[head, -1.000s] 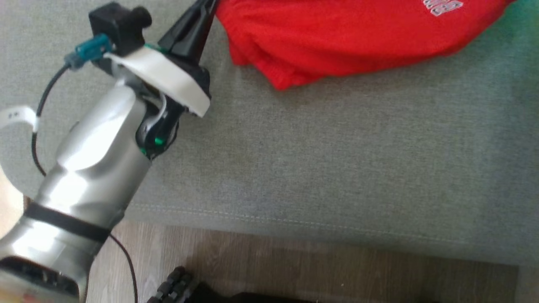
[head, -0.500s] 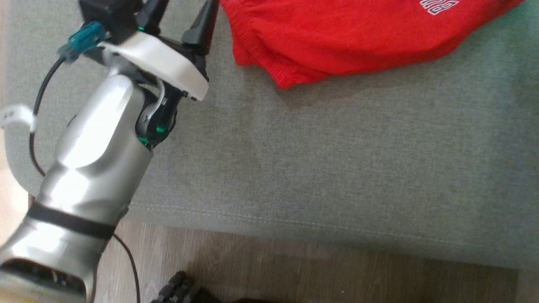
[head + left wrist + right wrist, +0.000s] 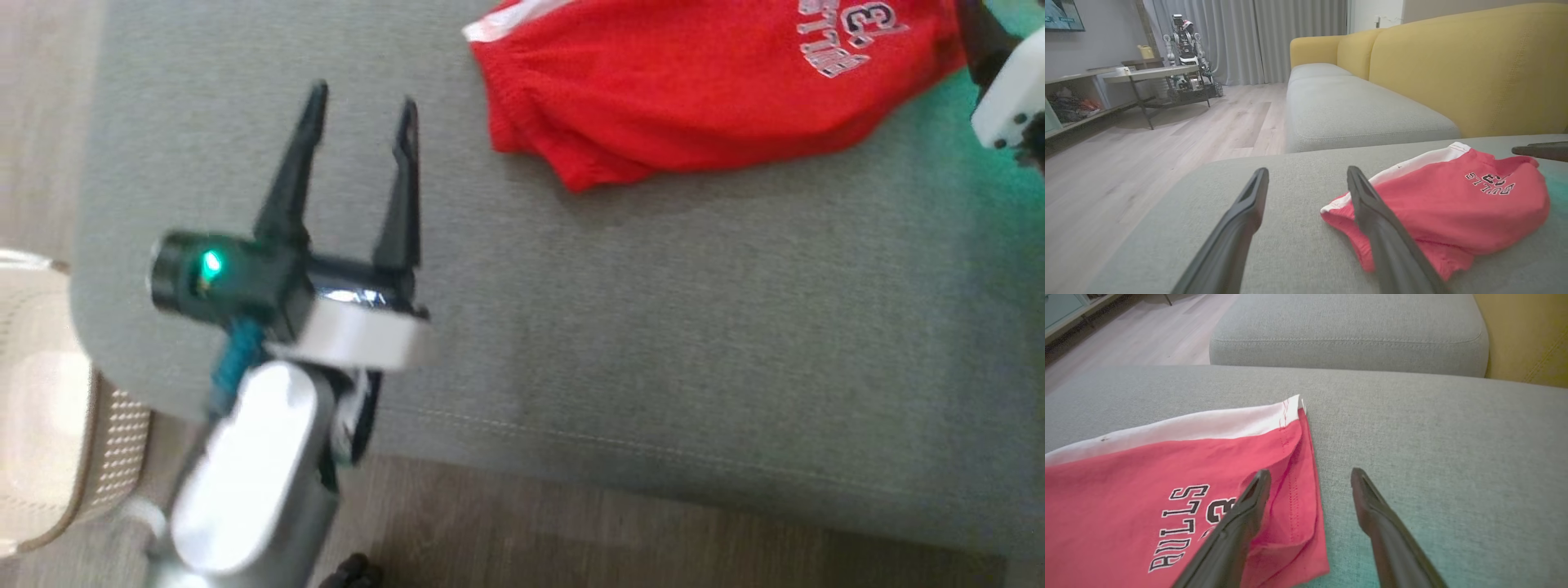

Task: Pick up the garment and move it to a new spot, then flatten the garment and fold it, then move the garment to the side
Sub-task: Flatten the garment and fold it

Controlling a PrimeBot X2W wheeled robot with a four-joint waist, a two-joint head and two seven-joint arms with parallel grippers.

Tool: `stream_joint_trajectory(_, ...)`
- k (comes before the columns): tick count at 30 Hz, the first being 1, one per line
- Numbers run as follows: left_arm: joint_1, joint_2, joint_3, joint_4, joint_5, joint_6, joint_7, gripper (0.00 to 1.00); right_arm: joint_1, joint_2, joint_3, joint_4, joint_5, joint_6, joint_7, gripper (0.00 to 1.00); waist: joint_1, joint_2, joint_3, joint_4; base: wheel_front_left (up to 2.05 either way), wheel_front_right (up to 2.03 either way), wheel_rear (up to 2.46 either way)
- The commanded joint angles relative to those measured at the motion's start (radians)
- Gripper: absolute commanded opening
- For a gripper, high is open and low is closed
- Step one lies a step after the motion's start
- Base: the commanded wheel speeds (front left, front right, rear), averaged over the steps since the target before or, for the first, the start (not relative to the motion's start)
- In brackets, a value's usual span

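Observation:
The garment (image 3: 694, 90) is a red pair of shorts with a white band and printed lettering, lying folded on the grey cushion (image 3: 653, 327) toward its far side. My left gripper (image 3: 363, 96) is open and empty, hovering to the left of the garment and apart from it. In the left wrist view the garment (image 3: 1453, 204) lies to the right of the open left gripper (image 3: 1307, 171). My right gripper (image 3: 1309, 473) is open over the garment's (image 3: 1167, 477) right edge, one finger above the red cloth and the other above bare cushion.
The cushion's front seam (image 3: 653, 453) runs above the wooden floor (image 3: 653, 539). A pale perforated basket (image 3: 49, 425) stands at the left. A yellow sofa back (image 3: 1453, 61) and a second grey cushion (image 3: 1351, 110) lie beyond. A low table (image 3: 1151, 75) stands far across the room.
My left gripper has opened, let go of the garment's left edge and drawn back toward the cushion's front. The head camera has shifted, bringing more of the garment and the right gripper into view.

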Motion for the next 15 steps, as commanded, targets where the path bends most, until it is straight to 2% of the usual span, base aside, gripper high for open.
stream_joint_trajectory(1,0.037,0.004,0.037,-0.067,0.041,0.017,-0.005,1.0,-0.008,-0.005,-0.004,0.004,-0.016,0.0,-0.023,1.0,0.0,0.0,-0.023,0.039,0.0,0.0,0.0)
stream_joint_trajectory(5,0.125,-0.031,0.01,-0.113,0.103,0.029,-0.005,1.0,-0.021,-0.013,-0.032,0.097,-0.037,0.0,-0.051,1.0,0.0,0.0,-0.033,0.085,0.0,0.0,0.0)
stream_joint_trajectory(9,0.171,-0.058,-0.02,-0.117,0.128,0.023,-0.005,1.0,-0.056,-0.031,-0.073,0.178,-0.071,0.0,-0.085,1.0,0.0,0.0,-0.032,0.125,0.0,0.0,0.0)
stream_joint_trajectory(15,0.186,-0.081,-0.036,-0.119,0.14,0.008,-0.005,1.0,-0.146,-0.032,-0.115,0.215,-0.108,0.0,-0.152,1.0,0.0,0.0,-0.025,0.152,0.0,0.0,0.0)
